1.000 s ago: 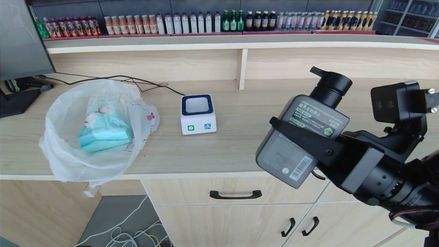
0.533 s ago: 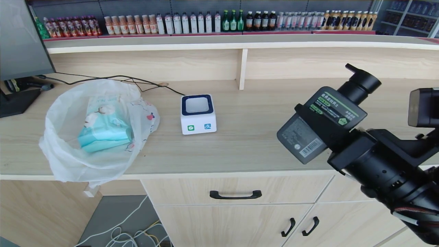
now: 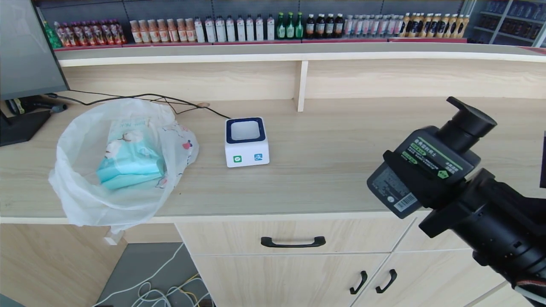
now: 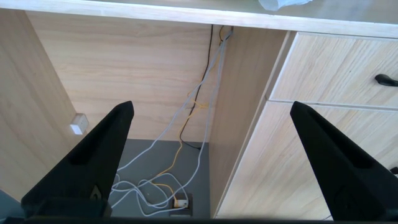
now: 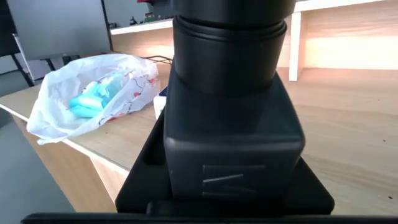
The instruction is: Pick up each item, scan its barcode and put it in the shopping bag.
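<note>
My right gripper (image 3: 411, 177) is shut on a dark grey pump bottle (image 3: 435, 154), held tilted over the counter's front right edge, pump head up and away, barcode (image 3: 405, 202) facing the head camera. The right wrist view has the bottle (image 5: 230, 124) close up between the fingers. A white scanner box (image 3: 246, 142) with a blue-rimmed window sits mid-counter, well left of the bottle. At the counter's left lies an open white shopping bag (image 3: 81, 170) with a teal tissue pack (image 3: 128, 160) inside. My left gripper (image 4: 208, 174) is held open in front of the counter, at about table-top height.
A monitor (image 3: 25, 47) stands at the far left, with black cables (image 3: 140, 96) running to the scanner. A raised ledge with a wooden divider (image 3: 300, 85) backs the counter; drink bottles (image 3: 256, 27) line the shelf behind. Drawers with black handles (image 3: 293, 242) are below.
My right arm has carried the bottle to the right and downward, farther from the scanner. The bag, tissue pack and scanner stay put.
</note>
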Tool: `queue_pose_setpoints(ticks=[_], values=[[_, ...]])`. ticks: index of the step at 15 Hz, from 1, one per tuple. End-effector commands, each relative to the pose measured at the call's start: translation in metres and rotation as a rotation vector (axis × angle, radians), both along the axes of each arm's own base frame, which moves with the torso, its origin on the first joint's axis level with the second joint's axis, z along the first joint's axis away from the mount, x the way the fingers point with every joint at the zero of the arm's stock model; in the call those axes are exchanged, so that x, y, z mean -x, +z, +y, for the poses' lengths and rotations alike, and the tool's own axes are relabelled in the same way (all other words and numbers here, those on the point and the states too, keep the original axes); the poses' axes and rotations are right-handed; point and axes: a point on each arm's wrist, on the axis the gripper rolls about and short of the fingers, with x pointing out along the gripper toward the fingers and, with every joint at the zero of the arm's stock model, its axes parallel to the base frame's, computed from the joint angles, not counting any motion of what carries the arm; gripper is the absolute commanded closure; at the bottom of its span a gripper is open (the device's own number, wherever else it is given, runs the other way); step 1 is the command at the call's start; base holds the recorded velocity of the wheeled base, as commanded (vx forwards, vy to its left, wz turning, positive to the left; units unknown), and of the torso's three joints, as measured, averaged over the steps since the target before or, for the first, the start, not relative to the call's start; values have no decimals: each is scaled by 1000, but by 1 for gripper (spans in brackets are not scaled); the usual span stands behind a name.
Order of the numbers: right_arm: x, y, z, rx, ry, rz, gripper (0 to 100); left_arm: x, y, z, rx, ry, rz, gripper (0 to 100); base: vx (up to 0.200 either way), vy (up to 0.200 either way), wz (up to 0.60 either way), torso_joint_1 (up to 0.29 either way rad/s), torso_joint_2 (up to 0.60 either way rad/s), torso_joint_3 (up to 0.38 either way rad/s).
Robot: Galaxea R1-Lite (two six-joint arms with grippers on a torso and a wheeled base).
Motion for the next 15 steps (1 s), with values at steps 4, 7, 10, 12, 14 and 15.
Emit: queue_pose_setpoints(ticks=[4,7,10,12,14,15], values=[[-10,-2,-28,41,-223,-14,100,0,0,0,1,0,0,0,0,0,0,0,0,0],[-38,11,-47,38,-377,-67,100,0,0,0,1,0,0,0,0,0,0,0,0,0],[-47,11,-43,40,-374,-66,100,0,0,0,3,0,0,0,0,133,0,2,2,0],[-56,12,-39,36,-373,-65,100,0,0,0,3,0,0,0,0,200,0,-3,2,5],[-59,12,-39,37,-376,-66,100,0,0,0,4,0,0,0,0,200,0,14,5,2],[-60,15,-38,30,-375,-76,100,0,0,0,4,0,0,0,0,200,0,-12,-2,7]])
